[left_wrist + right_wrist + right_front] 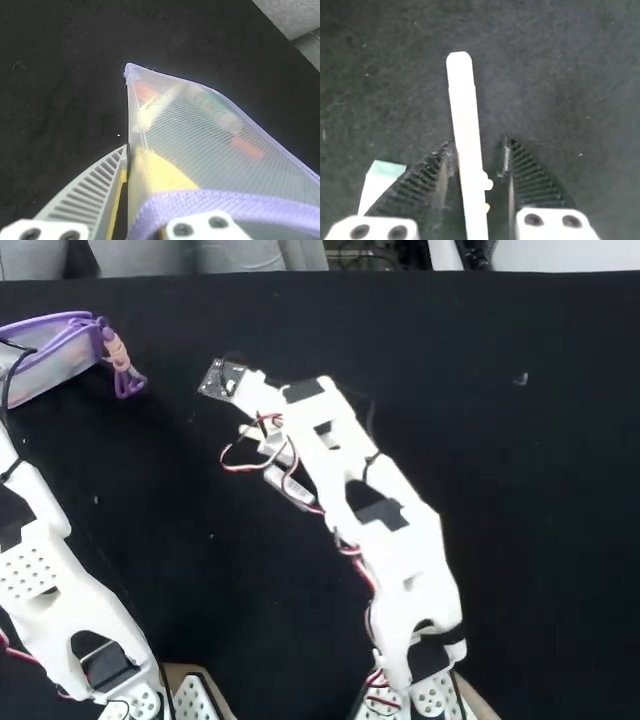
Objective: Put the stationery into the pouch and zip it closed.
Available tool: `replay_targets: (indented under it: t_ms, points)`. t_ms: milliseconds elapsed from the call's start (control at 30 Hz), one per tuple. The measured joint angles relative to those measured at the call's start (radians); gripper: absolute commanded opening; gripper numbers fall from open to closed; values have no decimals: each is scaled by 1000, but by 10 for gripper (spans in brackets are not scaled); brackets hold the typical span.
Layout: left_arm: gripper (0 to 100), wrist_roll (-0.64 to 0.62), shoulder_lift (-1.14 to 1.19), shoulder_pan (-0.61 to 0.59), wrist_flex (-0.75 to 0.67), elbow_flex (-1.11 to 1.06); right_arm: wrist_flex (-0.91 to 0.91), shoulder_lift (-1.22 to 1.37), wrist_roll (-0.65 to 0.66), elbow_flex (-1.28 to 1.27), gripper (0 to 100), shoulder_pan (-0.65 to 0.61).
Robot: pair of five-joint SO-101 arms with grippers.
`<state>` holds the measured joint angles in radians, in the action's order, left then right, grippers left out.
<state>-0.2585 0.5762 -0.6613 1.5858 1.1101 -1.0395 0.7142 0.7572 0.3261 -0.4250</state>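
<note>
The pouch (50, 350) is at the far left of the table (500, 490), raised in the left gripper (132, 170), which is clamped on its edge beside the purple trim. One ribbed finger (95, 190) lies against the outside of the pouch. The pouch is clear striped plastic edged in purple. Through its wall show blurred orange, green and white pieces, and something yellow sits low down by the gripper. What each piece is cannot be told. In the high view a purple loop (127, 382) hangs from the pouch's right end.

Further right, near the middle of the table, the right gripper (479, 144) is low over the black cloth. Its jaws are partly open with a white pen (462, 110) between them. One jaw touches the pen and a gap shows on the other side. The pen is slim and round-ended, with two small cream-yellow bumps on its side, and points away from the gripper. A small teal and white piece (377, 180) lies just beside one jaw.
</note>
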Motion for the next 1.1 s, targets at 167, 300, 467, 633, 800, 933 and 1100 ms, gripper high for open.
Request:
replay_targets:
  t_ms: [167,300,467,633,800,933,1100]
  points:
    - [29,0,0,0,0,0,-57,11,17,83,23,0]
    - [29,0,0,0,0,0,-60,11,17,94,11,2]
    - [29,0,0,0,0,0,-60,11,17,101,11,20]
    - [29,2,0,61,9,0,-69,-58,-18,101,11,57]
    - [29,2,5,166,91,69,-75,-204,-89,101,11,92]
    - [29,2,5,252,164,143,-77,-310,-149,101,11,118]
    - [29,2,5,301,172,155,-80,-396,-236,101,15,167]
